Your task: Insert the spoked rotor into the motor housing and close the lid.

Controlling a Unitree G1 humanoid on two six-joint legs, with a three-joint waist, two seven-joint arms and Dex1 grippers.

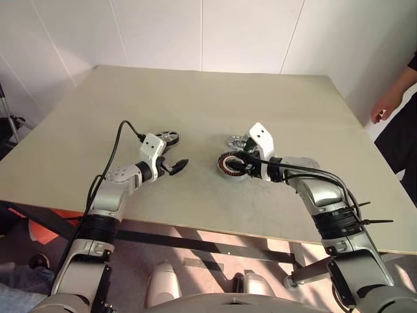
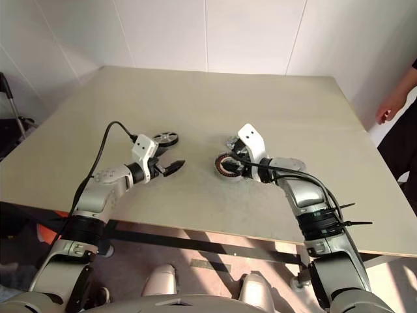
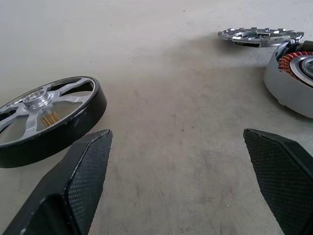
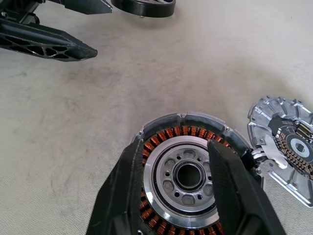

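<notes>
Table (image 1: 195, 104) bears copper-wound motor housing (image 4: 183, 147); right gripper (image 4: 188, 196) closing on it, left gripper (image 3: 176, 181) apart.

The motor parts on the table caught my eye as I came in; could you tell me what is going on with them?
A humanoid robot is assembling a motor on a pale table. Its right end effector is over the round grey motor housing with copper-red windings, one finger on the outer rim and one over the pale centre. The silvery ridged metal lid lies just beside the housing. The left end effector is open, holding nothing, near the small dark spoked rotor, which is not yet inserted. A person's hand shows at the table's far right.
</notes>
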